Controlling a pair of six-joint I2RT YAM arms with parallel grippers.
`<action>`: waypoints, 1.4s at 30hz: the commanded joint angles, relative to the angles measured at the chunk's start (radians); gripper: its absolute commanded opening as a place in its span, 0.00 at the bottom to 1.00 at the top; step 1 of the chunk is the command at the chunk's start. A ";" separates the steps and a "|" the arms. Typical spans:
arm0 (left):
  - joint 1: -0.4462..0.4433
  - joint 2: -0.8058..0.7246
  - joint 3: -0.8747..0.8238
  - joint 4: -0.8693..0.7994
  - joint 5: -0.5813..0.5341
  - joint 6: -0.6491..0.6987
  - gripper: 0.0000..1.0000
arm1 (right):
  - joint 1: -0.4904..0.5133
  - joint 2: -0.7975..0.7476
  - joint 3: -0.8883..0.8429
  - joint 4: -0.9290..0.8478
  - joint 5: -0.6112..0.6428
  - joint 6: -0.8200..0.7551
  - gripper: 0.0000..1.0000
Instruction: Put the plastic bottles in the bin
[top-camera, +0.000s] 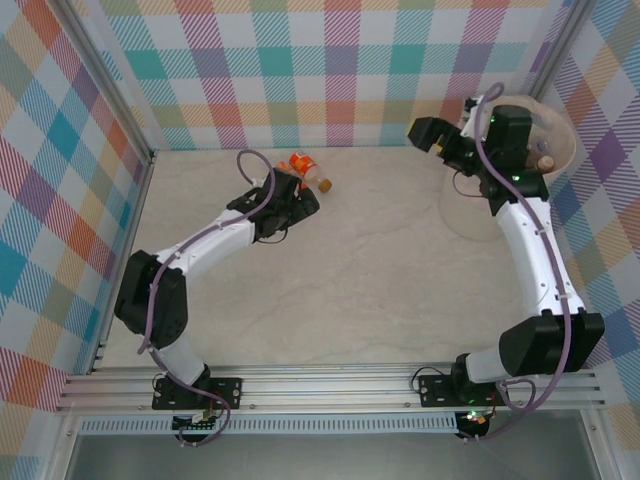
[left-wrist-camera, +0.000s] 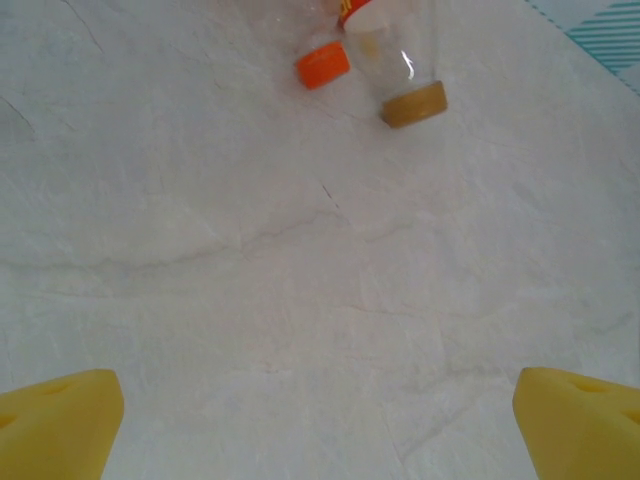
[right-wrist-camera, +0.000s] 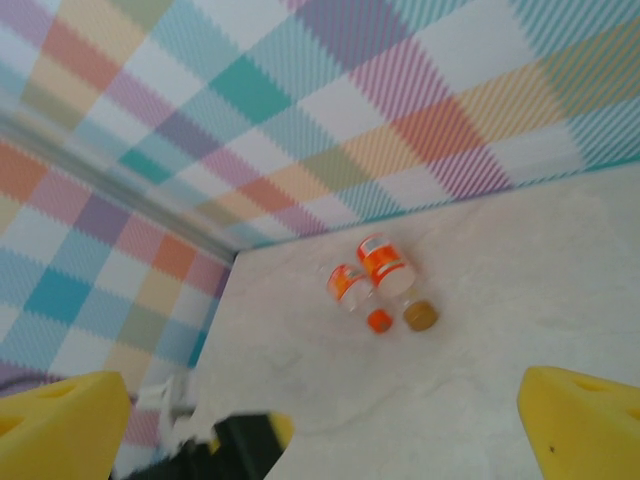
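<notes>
Two clear plastic bottles with orange labels lie side by side at the back of the table, one with an orange cap (top-camera: 297, 164) (left-wrist-camera: 322, 65) (right-wrist-camera: 352, 287), one with a brown cap (top-camera: 319, 181) (left-wrist-camera: 402, 62) (right-wrist-camera: 388, 266). My left gripper (top-camera: 303, 196) (left-wrist-camera: 320, 430) is just in front of them, open, its yellow fingertips (left-wrist-camera: 58, 424) wide apart over bare table. The cream-white bin (top-camera: 464, 216) stands at the right, with bottle caps (top-camera: 545, 152) showing inside. My right gripper (top-camera: 426, 132) (right-wrist-camera: 320, 430) hangs open and empty by the bin's left rim, facing the two bottles.
Plaid walls close the table at the back and both sides; the bottles lie near the back wall. The left arm's black gripper body (right-wrist-camera: 238, 443) shows low in the right wrist view. The marbled tabletop (top-camera: 380, 270) stretches between the two arms.
</notes>
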 joint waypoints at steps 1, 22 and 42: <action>0.031 0.066 0.078 -0.073 -0.052 0.014 1.00 | 0.045 -0.032 -0.037 0.050 -0.036 -0.024 1.00; 0.104 0.604 0.675 -0.242 -0.175 -0.023 0.93 | 0.171 -0.078 -0.179 -0.002 -0.012 -0.047 1.00; 0.140 0.830 0.909 -0.298 -0.113 0.035 0.84 | 0.171 -0.082 -0.182 -0.061 0.026 -0.122 1.00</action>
